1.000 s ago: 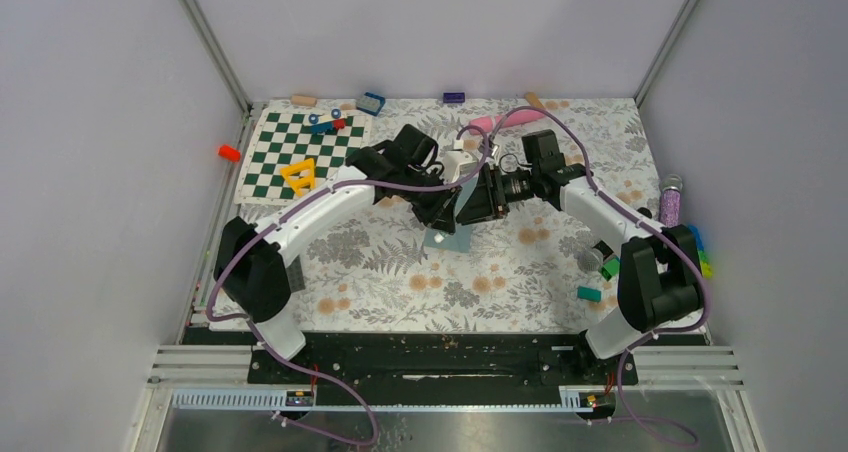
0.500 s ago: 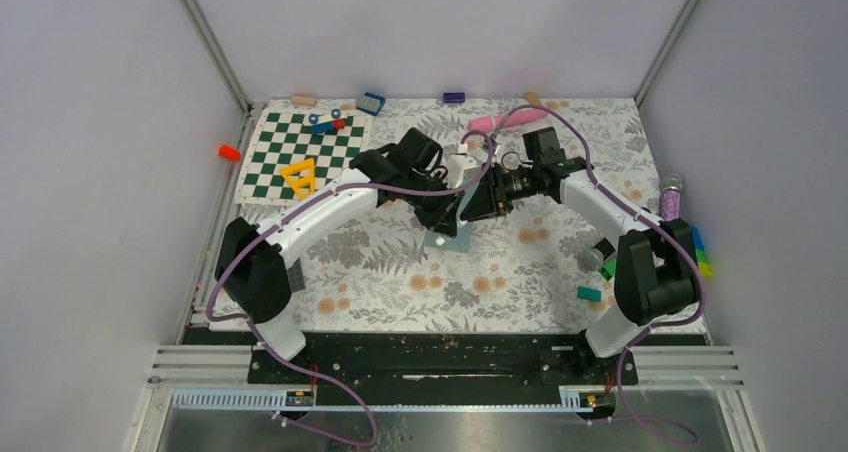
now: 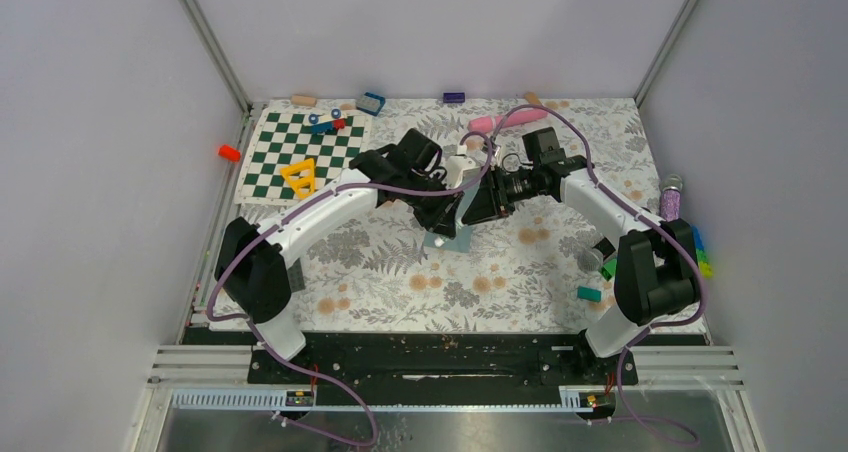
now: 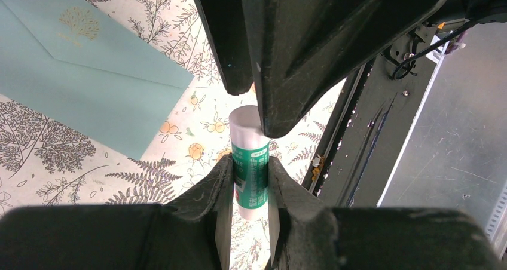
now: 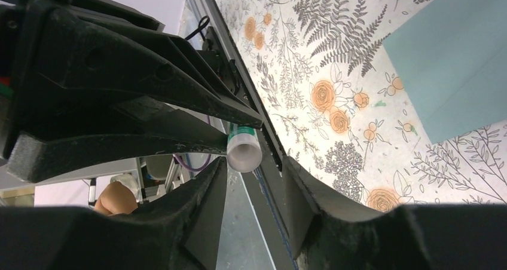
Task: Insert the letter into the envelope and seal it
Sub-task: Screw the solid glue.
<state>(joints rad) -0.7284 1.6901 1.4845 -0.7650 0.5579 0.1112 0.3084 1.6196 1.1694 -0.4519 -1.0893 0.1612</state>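
Observation:
The teal envelope (image 3: 450, 240) lies flat on the flowered table, flap side up (image 4: 78, 73), and also shows at the upper right of the right wrist view (image 5: 460, 73). The letter is not in view. Above the envelope, my left gripper (image 4: 249, 162) is shut on a green-and-white glue stick (image 4: 251, 174). The right gripper (image 5: 254, 162) faces it with its jaws apart. The stick's white end (image 5: 244, 153) sits at the tips of the right fingers (image 4: 281, 73), nearer one of them. From above, both grippers meet over the table's middle (image 3: 465, 200).
A green-and-white chequered board (image 3: 300, 152) with a yellow piece (image 3: 298, 175) lies at the back left. A pink object (image 3: 495, 122) and small blocks line the back edge. A purple bottle (image 3: 670, 200) and green blocks (image 3: 600, 272) stand on the right.
The right wrist has shifted a little toward the back and closer to the left gripper. Its jaws have narrowed somewhat. The left gripper keeps its hold on the glue stick.

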